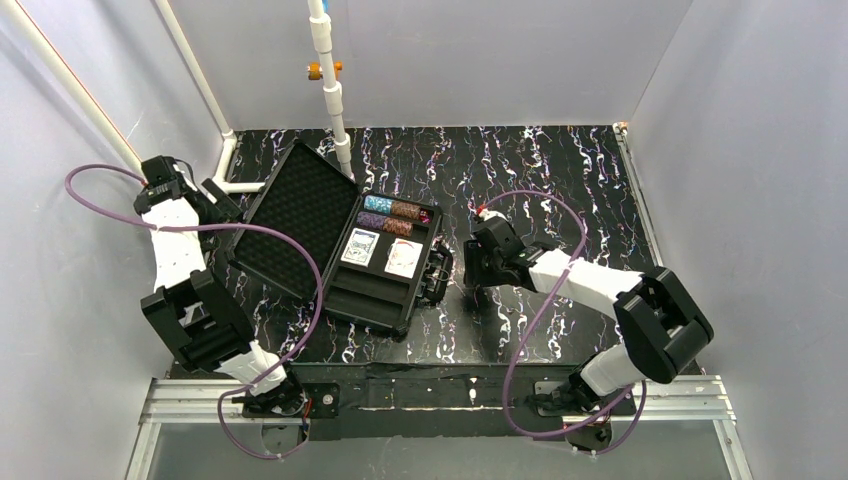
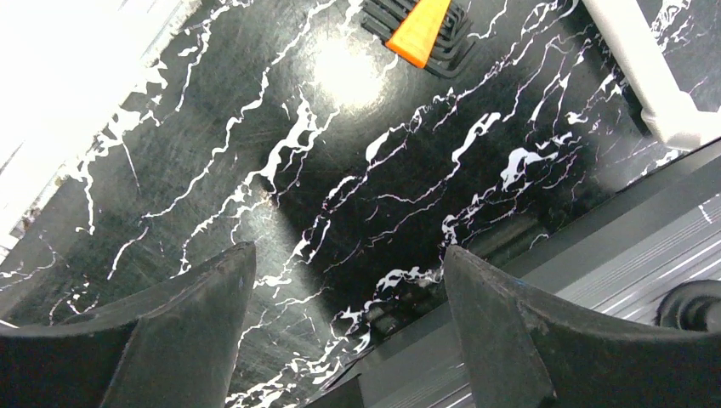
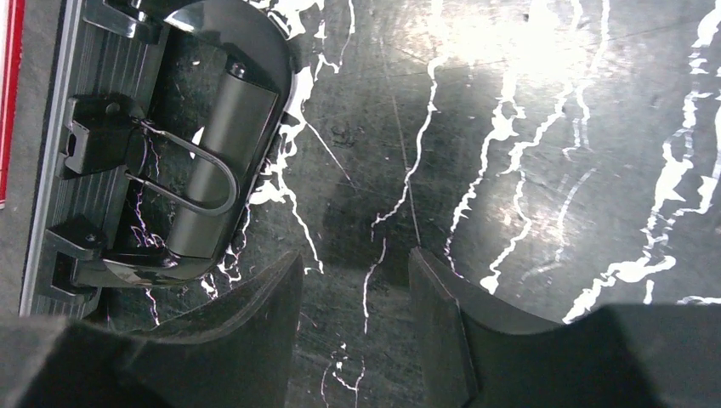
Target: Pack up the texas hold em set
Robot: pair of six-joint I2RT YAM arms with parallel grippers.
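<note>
The black case lies open at the table's middle left. Its foam-lined lid (image 1: 295, 215) leans back to the left. Its moulded tray (image 1: 372, 298) holds teal (image 1: 378, 203), purple (image 1: 372, 219) and brown (image 1: 405, 211) chip stacks and two card decks (image 1: 361, 246) (image 1: 403, 257). No small discs show. My left gripper (image 1: 222, 205) is open and empty behind the lid's outer side (image 2: 595, 246), low over the table (image 2: 349, 272). My right gripper (image 1: 468, 272) is open and empty just right of the case handle (image 1: 437, 275). The handle (image 3: 212, 161) lies left of my right fingers (image 3: 353, 280).
A white pipe (image 1: 330, 85) stands at the back, just behind the lid, and shows in the left wrist view (image 2: 646, 68). An orange piece (image 2: 421, 30) lies on a black grille beyond the left fingers. Grey walls close the sides. Purple cables loop over both arms.
</note>
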